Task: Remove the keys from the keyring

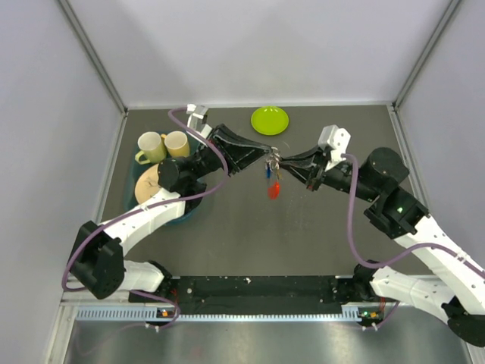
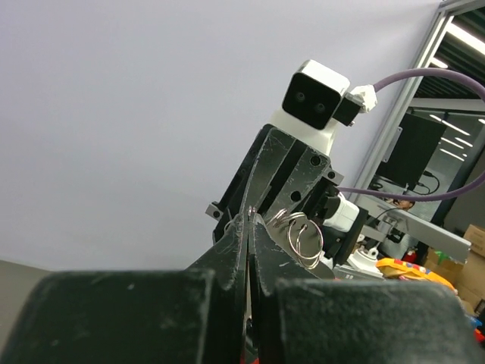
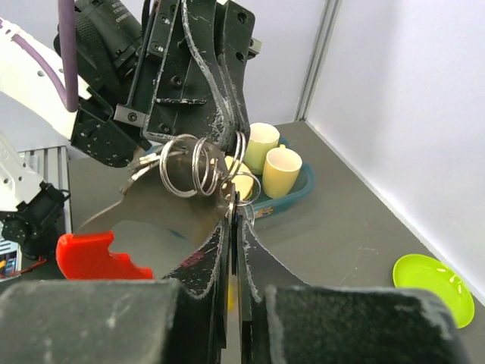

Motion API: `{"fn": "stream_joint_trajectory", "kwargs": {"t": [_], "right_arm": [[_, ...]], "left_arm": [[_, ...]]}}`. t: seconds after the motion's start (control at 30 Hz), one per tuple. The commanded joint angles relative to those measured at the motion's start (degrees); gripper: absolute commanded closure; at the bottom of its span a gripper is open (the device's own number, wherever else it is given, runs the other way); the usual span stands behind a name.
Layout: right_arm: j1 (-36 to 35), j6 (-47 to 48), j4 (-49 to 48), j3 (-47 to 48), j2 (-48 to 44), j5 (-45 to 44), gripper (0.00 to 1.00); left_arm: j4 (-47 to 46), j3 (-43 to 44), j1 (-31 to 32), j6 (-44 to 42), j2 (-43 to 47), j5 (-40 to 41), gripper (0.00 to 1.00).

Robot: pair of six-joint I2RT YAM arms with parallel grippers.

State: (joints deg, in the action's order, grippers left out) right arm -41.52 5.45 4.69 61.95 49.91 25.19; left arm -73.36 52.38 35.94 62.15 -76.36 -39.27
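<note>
Over grey table, left pincer and right pincer both clench one keyring; two keys dangle.

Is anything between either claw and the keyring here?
Nothing visible. The left claw and right claw are both shut on the keyring, held up between them; the keys hang free below.
</note>
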Motion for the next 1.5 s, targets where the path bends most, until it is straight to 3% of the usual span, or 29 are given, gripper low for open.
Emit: {"fn": "stream_joint_trajectory", "kwargs": {"t": [0.0,0.57,0.67,0.77,0.93,1.07,1.23,1.47], "right_arm": [[-3.39,-0.27,1.10,2.29,1.59,-4.09,1.00],[-5.24,-2.20,1.73,3.79,3.35,-16.30,1.00],[-5.33,-0.37,3.39,3.53,2.65,-16.23,1.00],[-5.33,2.01,4.88,3.09,1.16,-15.00,1.00],[-5.24,5.62,7.87,4.31,-0.34,-10.09,1.00],[-5.33,8.07,10.33,5.89,-0.60,-7.71,1.00],[-5.33,10.01,13.67,7.74,-0.95,-5.07,1.00],[-5.33,11.86,14.03,8.62,-1.92,0.56,1.00]], "left_arm": [[-12.07,-0.26,-0.26,-2.82,2.18,4.02,1.00],[-8.12,-2.54,-0.35,-7.81,3.40,2.62,1.00],[1.52,-1.85,-1.22,-14.67,5.69,-1.93,1.00],[19.52,1.49,-2.80,-25.53,9.02,-4.50,1.00],[55.43,12.82,-3.42,-52.15,11.84,-6.53,0.78],[69.62,20.20,-3.42,-61.79,11.41,-7.75,0.67],[79.07,23.73,-3.42,-70.49,10.27,-12.41,0.60],[76.88,22.94,-3.42,-67.16,9.39,-18.20,0.60]]}}
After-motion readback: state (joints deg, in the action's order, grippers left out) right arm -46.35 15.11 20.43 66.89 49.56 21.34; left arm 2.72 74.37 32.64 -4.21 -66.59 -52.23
